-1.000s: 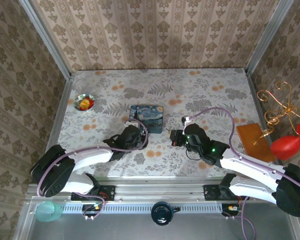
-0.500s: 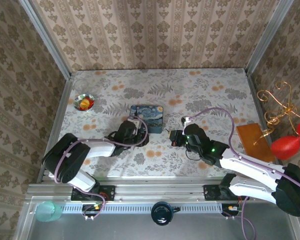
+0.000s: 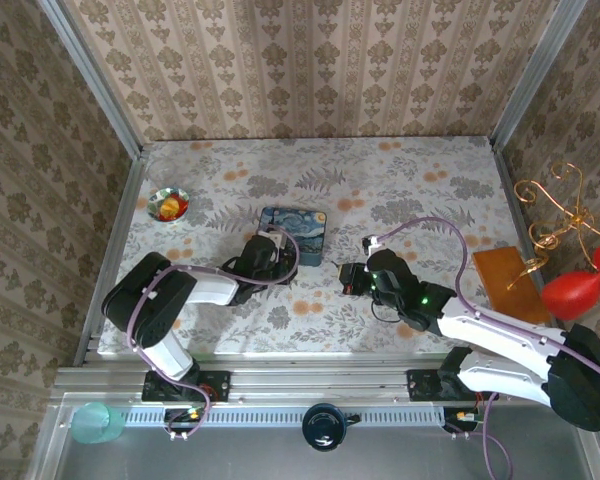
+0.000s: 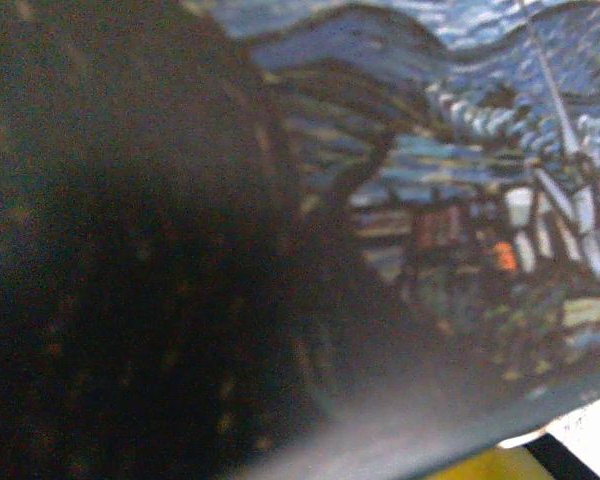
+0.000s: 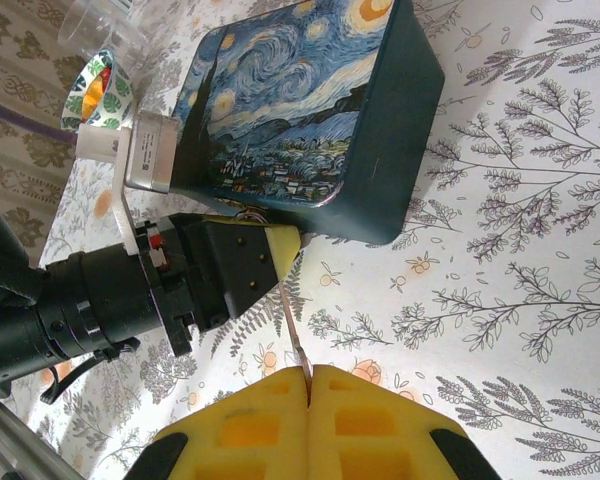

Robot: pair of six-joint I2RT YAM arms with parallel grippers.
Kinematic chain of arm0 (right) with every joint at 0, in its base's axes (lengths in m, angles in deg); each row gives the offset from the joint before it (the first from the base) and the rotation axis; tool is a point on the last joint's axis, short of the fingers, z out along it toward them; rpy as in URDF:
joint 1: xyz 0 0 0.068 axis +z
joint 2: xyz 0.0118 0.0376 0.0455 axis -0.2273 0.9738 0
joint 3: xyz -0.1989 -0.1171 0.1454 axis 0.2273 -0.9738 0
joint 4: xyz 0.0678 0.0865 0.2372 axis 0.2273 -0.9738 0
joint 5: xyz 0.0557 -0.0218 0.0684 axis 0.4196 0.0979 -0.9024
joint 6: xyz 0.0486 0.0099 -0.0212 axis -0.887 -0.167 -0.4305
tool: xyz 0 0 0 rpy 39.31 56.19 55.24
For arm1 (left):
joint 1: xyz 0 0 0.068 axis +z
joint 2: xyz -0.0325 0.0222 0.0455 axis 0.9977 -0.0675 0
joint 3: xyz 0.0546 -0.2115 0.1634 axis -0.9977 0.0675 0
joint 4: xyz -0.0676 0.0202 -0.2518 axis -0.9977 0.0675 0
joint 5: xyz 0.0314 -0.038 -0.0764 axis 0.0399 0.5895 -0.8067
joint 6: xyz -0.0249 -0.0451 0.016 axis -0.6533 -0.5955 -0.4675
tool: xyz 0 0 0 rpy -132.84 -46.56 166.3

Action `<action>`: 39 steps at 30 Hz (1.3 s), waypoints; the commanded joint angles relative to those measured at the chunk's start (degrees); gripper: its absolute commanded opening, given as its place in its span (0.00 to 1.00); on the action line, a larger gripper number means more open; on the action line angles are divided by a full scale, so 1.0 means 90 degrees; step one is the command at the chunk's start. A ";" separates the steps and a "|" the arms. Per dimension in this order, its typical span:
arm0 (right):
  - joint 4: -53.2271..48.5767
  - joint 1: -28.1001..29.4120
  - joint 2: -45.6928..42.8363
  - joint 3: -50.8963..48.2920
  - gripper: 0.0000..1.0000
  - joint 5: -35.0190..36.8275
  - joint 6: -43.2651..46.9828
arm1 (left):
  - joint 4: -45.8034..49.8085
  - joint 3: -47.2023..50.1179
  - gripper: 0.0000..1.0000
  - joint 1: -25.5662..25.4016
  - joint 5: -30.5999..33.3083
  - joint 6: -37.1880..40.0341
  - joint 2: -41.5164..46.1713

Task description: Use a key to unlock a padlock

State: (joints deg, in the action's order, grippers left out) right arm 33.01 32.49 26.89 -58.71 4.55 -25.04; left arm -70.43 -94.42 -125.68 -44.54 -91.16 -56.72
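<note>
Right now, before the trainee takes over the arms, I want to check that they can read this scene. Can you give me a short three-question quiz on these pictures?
1. True or false: the right gripper is shut on a thin key.
2. Where is the left gripper? A: close beside the blue tin; B: raised high at the back wall; C: folded back by its own base.
3. Fill in: in the top view, the small bowl lies to the ___ of the tin.
Key: 1 true; 2 A; 3 left.
</note>
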 commanded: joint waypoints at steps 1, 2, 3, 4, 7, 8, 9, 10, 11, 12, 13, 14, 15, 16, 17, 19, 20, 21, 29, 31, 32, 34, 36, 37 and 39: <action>0.0250 -0.0010 0.0125 -0.0076 0.00 -0.0154 -0.0185 | -0.0103 -0.0089 0.18 -0.0051 -0.0405 -0.0245 -0.0045; 0.0312 -0.0010 0.0166 -0.0099 0.00 -0.0214 -0.0219 | 0.0000 -0.0102 0.16 -0.0056 -0.0453 -0.0379 0.0033; 0.0395 0.0002 0.0219 -0.0121 0.00 -0.0262 -0.0270 | 0.0088 -0.0122 0.14 -0.0066 -0.0492 -0.0517 0.0101; 0.0509 0.0015 0.0281 -0.0147 0.00 -0.0325 -0.0313 | 0.0131 -0.0142 0.13 -0.0082 -0.0581 -0.0665 0.0153; 0.0776 0.0058 0.0548 -0.0177 0.00 -0.0428 -0.0414 | 0.0325 -0.0302 0.10 -0.0140 -0.0890 -0.1064 0.0289; 0.0862 0.0068 0.0658 -0.0185 0.00 -0.0481 -0.0443 | 0.0476 -0.0381 0.09 -0.0164 -0.0969 -0.1182 0.0325; 0.0955 0.0070 0.0754 -0.0201 0.00 -0.0549 -0.0486 | 0.0663 -0.0460 0.09 -0.0161 -0.1015 -0.1322 0.0378; 0.1043 0.0073 0.0836 -0.0209 0.00 -0.0619 -0.0533 | 0.0849 -0.0509 0.09 -0.0165 -0.1051 -0.1494 0.0431; 0.1147 0.0076 0.0932 -0.0244 0.00 -0.0703 -0.0598 | 0.1085 -0.0560 0.08 -0.0158 -0.1092 -0.1754 0.0520; 0.1252 0.0068 0.1028 -0.0274 0.00 -0.0787 -0.0681 | 0.1254 -0.0577 0.08 -0.0147 -0.1141 -0.2022 0.0628; 0.1356 0.0072 0.1097 -0.0306 0.00 -0.0865 -0.0787 | 0.1267 -0.0543 0.08 -0.0153 -0.1176 -0.2246 0.0732; 0.1509 0.0068 0.1202 -0.0376 0.00 -0.0978 -0.0914 | 0.1181 -0.0479 0.08 -0.0170 -0.1209 -0.2437 0.0863; 0.1692 0.0069 0.1304 -0.0430 0.00 -0.1085 -0.1017 | 0.1161 -0.0434 0.08 -0.0190 -0.1214 -0.2590 0.0965; 0.1814 0.0069 0.1402 -0.0472 0.00 -0.1168 -0.1136 | 0.1178 -0.0412 0.08 -0.0195 -0.1214 -0.2682 0.1053; 0.1933 0.0075 0.1508 -0.0509 0.00 -0.1235 -0.1252 | 0.1163 -0.0380 0.08 -0.0203 -0.1214 -0.2754 0.1144; 0.2212 0.0072 0.1705 -0.0591 0.00 -0.1343 -0.1508 | 0.1123 -0.0345 0.08 -0.0178 -0.1261 -0.2865 0.1233; 0.2427 0.0067 0.1839 -0.0651 0.00 -0.1409 -0.1665 | 0.1093 -0.0343 0.08 -0.0165 -0.1314 -0.2915 0.1256; 0.2719 0.0072 0.1978 -0.0721 0.00 -0.1483 -0.1837 | 0.1085 -0.0343 0.08 -0.0152 -0.1371 -0.3002 0.1254; 0.4574 0.0061 0.3008 -0.0963 0.00 -0.1852 -0.2680 | 0.0625 -0.0141 0.08 -0.0074 -0.1615 -0.3481 0.1235; 0.4598 0.0060 0.3032 -0.1026 0.00 -0.1698 -0.2694 | 0.0557 -0.0076 0.08 -0.0040 -0.1575 -0.3588 0.1238; 0.4567 0.0058 0.3043 -0.1053 0.00 -0.1596 -0.2701 | 0.0442 -0.0044 0.08 -0.0030 -0.1592 -0.3653 0.1222; 0.4749 0.0026 0.3103 -0.1167 0.00 -0.1517 -0.2791 | 0.0287 -0.0039 0.08 -0.0017 -0.1623 -0.3738 0.1174; 0.5187 -0.0041 0.3229 -0.1296 0.00 -0.1542 -0.2916 | 0.0186 -0.0023 0.08 -0.0010 -0.1644 -0.3777 0.1129; 0.5316 -0.0067 0.3275 -0.1322 0.00 -0.1576 -0.2959 | 0.0132 0.0011 0.07 -0.0001 -0.1653 -0.3812 0.1113; 0.5404 -0.0117 0.3318 -0.1326 0.00 -0.1613 -0.2995 | -0.0032 0.0081 0.07 0.0037 -0.1696 -0.3858 0.1074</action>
State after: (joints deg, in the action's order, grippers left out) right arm 76.48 32.07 55.72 -69.79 -10.64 -50.02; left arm -65.57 -94.52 -126.05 -58.05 -123.70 -46.58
